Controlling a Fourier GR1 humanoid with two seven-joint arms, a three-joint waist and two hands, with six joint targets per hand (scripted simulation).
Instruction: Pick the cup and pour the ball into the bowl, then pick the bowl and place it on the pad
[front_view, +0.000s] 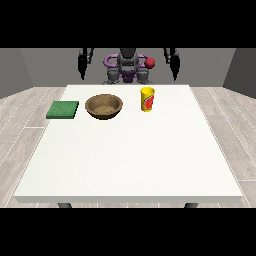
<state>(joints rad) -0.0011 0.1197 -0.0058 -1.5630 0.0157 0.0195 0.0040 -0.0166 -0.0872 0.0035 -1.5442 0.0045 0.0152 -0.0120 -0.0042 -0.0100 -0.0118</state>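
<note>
Counter (130, 165) bare up front; at upper centre the yellow cup (147, 99) stands upright, long axis vertical, mouth up, just beside the brown bowl (104, 106) for a short pour, green pad (63, 109) further left; both hands (85, 62) (173, 61) hang raised, holding nothing, finger spread unclear.

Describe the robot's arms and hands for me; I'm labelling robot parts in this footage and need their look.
Both arms end in black hands, the hand at the view's left and the hand at the view's right. Each shows as a narrow dark shape with a thin pale streak along it. The torso between them is dark grey with purple rings; the red ball seen by one shoulder is not part of the robot. No cables, markings or sleeves can be made out.
</note>
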